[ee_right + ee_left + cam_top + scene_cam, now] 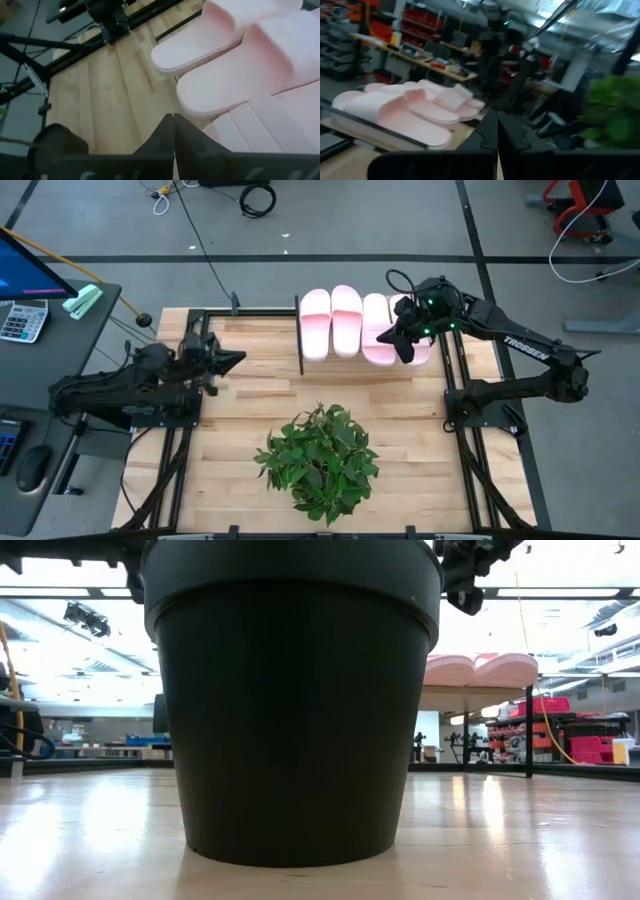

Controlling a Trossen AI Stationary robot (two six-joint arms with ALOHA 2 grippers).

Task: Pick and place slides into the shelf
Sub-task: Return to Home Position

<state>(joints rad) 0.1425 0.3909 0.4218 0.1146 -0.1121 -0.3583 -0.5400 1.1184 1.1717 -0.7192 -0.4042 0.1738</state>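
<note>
On the shelf (250,390), four slides (345,320) are seen from above; low down, only two show beside a pot (290,710). Left pincer (496,119) and right pincer (173,119) are clenched, empty.

Even, diffuse light falls from overhead in the high view. The table (250,400) reads bright, and the shadows on it are soft-edged. In the low view the ceiling lights (70,585) glow white from 9 to 3 o'clock, so the black pot (290,710) stands backlit, nearly a silhouette. Pale glare streaks lie on the table at 4 and 8 o'clock, and a dark shadow sits at the pot's foot. In the right wrist view the slides (250,65) are softly lit, with faint shadows beneath them.
</note>
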